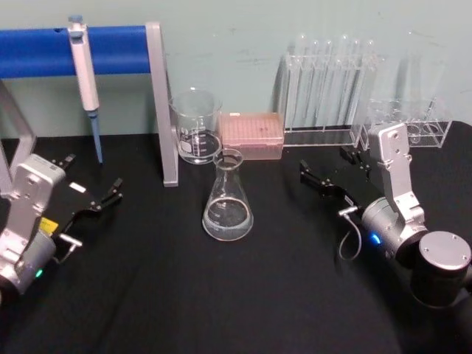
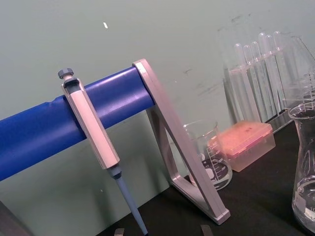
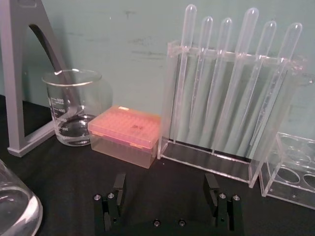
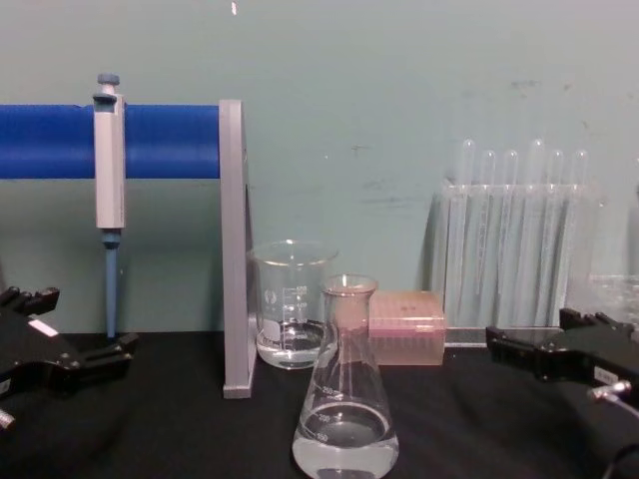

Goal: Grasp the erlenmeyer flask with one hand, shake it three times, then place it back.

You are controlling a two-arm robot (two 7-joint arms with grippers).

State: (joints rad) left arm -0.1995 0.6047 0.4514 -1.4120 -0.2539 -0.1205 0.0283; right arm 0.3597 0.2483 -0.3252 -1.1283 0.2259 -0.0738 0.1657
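Observation:
The erlenmeyer flask [image 1: 227, 199] stands upright on the black table near the middle, with a little clear liquid in its base. It also shows in the chest view as the flask [image 4: 344, 399] in front of the beaker. My left gripper [image 1: 92, 177] rests open at the table's left, well apart from the flask. My right gripper [image 1: 328, 166] is open at the right, its fingertips pointing toward the back left, about a hand's width right of the flask. The right wrist view has the open gripper [image 3: 165, 183] holding nothing, with the flask's base [image 3: 15, 206] at the edge.
A glass beaker [image 1: 196, 125] and a pink tip box [image 1: 252, 135] stand behind the flask. A rack of test tubes [image 1: 328, 88] and a low clear rack [image 1: 413, 122] are at the back right. A pipette [image 1: 85, 74] hangs on the blue bar beside the grey stand leg [image 1: 164, 103].

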